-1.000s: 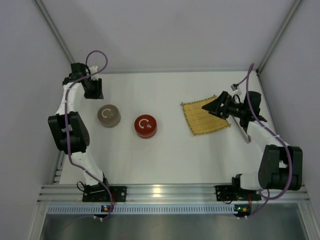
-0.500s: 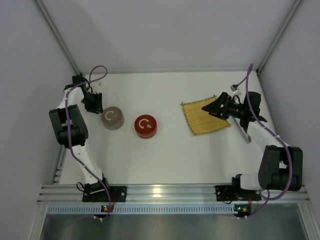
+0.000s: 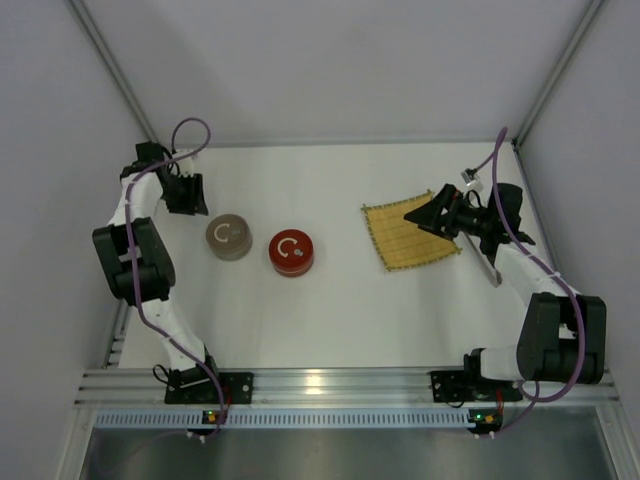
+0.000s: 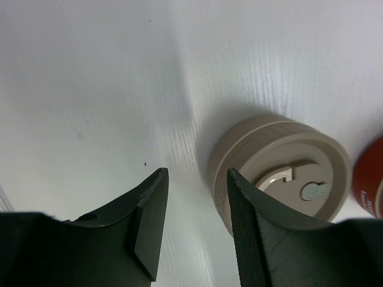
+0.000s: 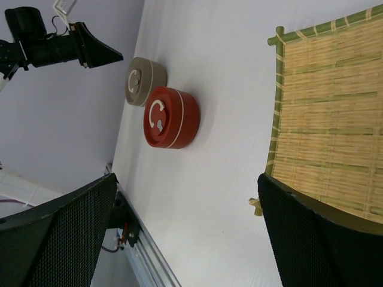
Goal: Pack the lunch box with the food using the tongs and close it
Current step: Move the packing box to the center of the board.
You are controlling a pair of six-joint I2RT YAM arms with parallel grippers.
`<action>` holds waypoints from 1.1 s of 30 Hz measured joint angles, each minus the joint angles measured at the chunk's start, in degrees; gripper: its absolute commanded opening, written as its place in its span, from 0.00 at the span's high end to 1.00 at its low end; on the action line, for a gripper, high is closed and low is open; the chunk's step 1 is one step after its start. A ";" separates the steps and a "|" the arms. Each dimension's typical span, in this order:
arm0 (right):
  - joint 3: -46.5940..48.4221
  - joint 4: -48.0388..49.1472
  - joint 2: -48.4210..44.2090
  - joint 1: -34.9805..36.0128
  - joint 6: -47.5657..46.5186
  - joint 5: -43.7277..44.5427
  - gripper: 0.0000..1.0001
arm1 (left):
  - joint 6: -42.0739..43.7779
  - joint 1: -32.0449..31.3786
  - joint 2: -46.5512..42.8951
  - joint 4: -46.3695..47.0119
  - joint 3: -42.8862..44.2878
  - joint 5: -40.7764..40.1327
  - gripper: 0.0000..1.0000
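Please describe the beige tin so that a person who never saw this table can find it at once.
On the white table, look at the left half, where two round tins stand close together. The beige tin is the left one; the red tin beside it is round too, so the pale colour decides.

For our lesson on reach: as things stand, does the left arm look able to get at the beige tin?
Probably yes. The left pincer hangs close beside the beige tin, jaws apart and empty, with nothing between them. The red tin sits on its far side, out of the way.
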 measured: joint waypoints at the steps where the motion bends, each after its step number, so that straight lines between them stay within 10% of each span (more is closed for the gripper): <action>1: 0.00 -0.02 0.00 0.00 -0.02 0.00 0.01 | -0.15 0.04 -0.46 0.31 0.42 0.52 0.51; 33: 0.04 -0.68 -0.24 0.72 -0.26 0.22 0.01 | 5.42 -9.40 -12.74 4.44 -20.83 5.86 0.76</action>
